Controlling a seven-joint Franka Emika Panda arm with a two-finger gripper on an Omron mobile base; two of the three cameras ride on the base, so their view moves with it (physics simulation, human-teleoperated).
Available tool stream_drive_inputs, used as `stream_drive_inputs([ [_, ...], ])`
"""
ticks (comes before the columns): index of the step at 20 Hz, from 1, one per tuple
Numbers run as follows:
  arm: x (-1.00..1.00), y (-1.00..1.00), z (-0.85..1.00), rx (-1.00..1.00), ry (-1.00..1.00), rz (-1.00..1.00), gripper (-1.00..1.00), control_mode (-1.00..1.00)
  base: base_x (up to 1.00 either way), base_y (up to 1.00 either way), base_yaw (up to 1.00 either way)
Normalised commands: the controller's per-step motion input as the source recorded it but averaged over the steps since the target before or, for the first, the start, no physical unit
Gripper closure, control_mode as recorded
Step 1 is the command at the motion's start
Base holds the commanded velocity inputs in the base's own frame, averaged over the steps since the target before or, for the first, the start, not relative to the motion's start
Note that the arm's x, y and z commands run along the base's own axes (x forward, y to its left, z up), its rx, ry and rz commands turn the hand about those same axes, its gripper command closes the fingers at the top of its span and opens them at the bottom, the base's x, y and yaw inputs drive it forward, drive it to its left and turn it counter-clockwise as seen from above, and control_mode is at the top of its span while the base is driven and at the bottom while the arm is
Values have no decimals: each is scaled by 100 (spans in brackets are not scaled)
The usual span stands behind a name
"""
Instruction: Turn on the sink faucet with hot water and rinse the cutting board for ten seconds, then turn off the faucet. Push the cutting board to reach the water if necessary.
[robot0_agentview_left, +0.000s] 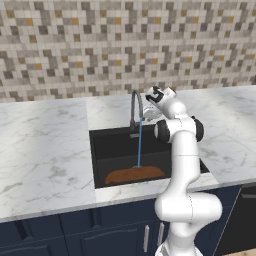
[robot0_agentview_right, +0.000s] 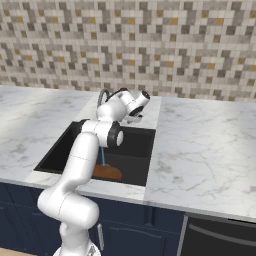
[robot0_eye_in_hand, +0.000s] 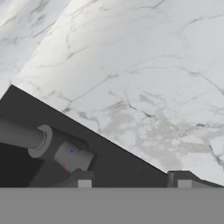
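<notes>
You see a white marble counter (robot0_agentview_left: 45, 150) across the middle of the left base view, with thin grey lines in it. A wall of small tiles (robot0_agentview_left: 100, 45) fills the top; they are grey, white, brown and orange. Dark blue cupboard doors (robot0_agentview_left: 100, 235) run along the bottom, with thin silver handles (robot0_agentview_left: 146, 238) on them.

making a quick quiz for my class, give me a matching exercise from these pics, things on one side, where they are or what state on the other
Things:
1. cutting board
2. water
3. sink faucet
4. gripper

Descriptions:
A. thin blue stream falling straight down
B. arched over the back edge of the sink
C. lying on the basin floor at the front
D. above the counter just right of the spout

Pairs: 1-C, 2-A, 3-B, 4-D
</notes>
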Motion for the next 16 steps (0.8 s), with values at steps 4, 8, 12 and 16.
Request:
stream_drive_inputs([
  [4, -21, 71, -29, 0, 0, 0, -100, -100, 0, 0, 0],
  [8, -22, 64, -26, 0, 0, 0, -100, -100, 0, 0, 0],
  [12, -21, 54, -23, 0, 0, 0, -100, -100, 0, 0, 0],
  [16, -19, 26, -12, 0, -1, 0, -100, -100, 0, 0, 0],
])
